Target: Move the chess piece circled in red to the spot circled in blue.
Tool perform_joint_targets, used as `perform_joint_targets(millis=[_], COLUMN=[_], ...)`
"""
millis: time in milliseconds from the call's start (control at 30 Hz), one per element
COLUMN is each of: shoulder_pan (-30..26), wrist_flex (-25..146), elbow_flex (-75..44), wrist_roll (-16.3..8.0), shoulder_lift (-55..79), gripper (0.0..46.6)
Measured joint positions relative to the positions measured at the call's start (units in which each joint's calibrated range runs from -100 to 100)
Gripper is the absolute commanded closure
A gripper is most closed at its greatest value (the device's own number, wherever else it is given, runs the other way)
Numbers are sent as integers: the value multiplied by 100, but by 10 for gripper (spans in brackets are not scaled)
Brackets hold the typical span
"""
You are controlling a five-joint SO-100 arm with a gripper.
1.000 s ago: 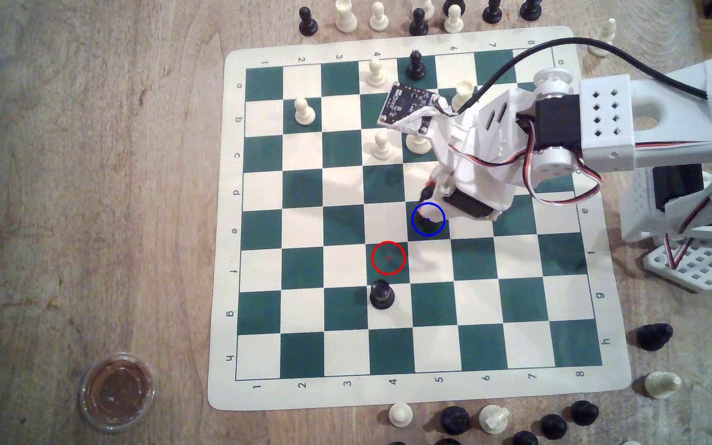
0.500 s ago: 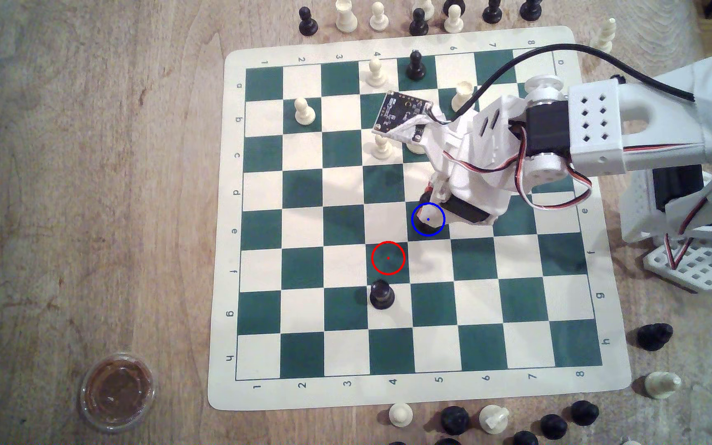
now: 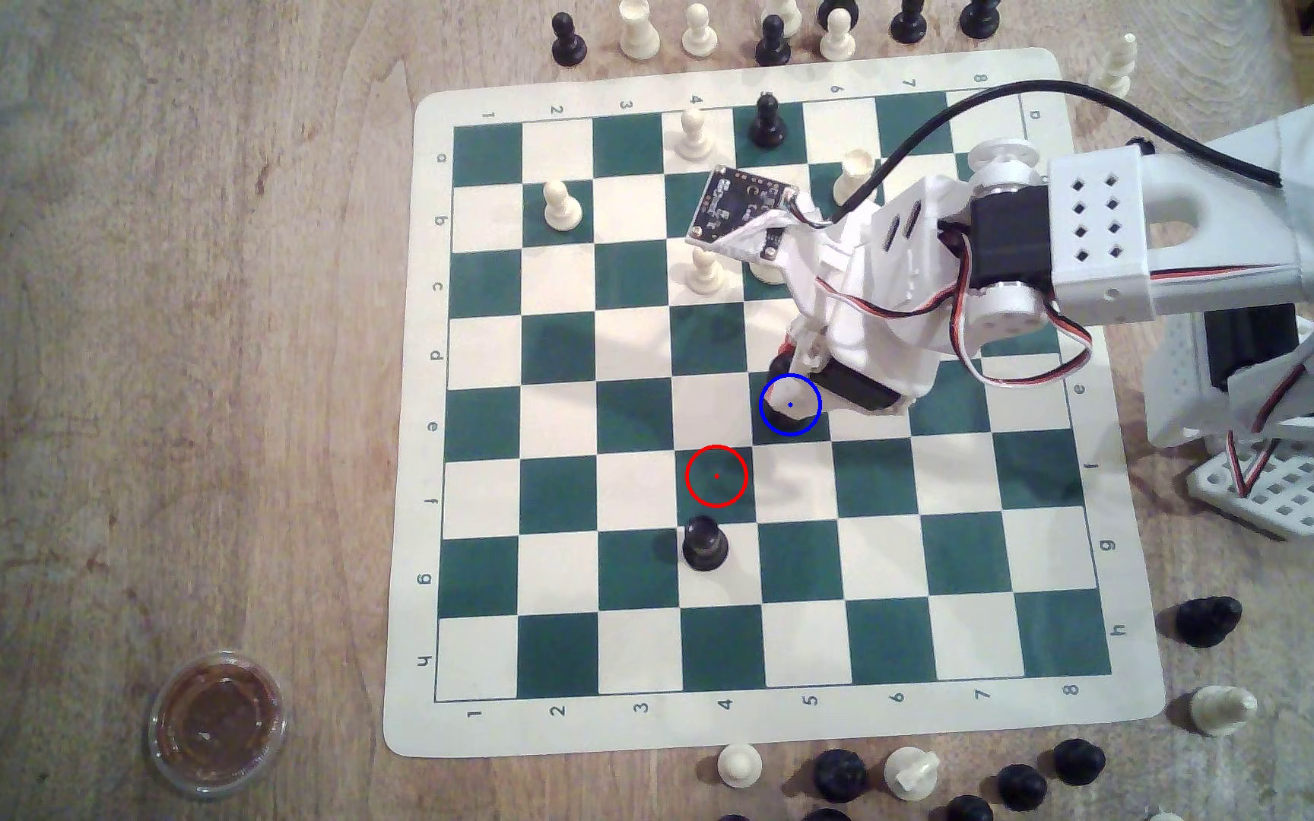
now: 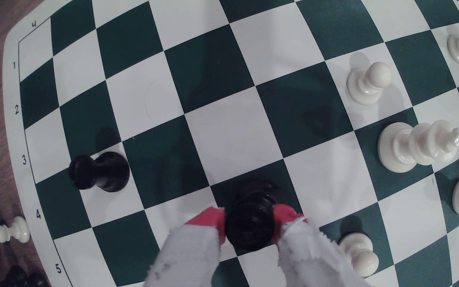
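The claw point(image 4: 249, 225) grips the black chess piece point(image 4: 250, 220) by its head between red-tipped fingers point(image 4: 209, 220); the piece's base sits on the blue-ringed green square point(image 3: 776, 422).

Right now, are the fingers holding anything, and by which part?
Yes: the gripper is shut on the black chess piece, its red-tipped fingers pinching the rounded head from both sides.

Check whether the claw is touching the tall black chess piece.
Touching. In the wrist view the claw has both red fingertips pressed against the chess piece head, no gap.
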Motion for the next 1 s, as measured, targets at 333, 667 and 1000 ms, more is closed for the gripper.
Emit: perform_joint_targets(millis=[333, 667, 1000], shoulder_pan=[0, 125, 44], wrist_flex=[0, 438, 1833], elbow_flex=[117, 127, 678], wrist_roll=[5, 93, 303], shoulder_lift=[0, -151, -2044], gripper=[250, 215, 209])
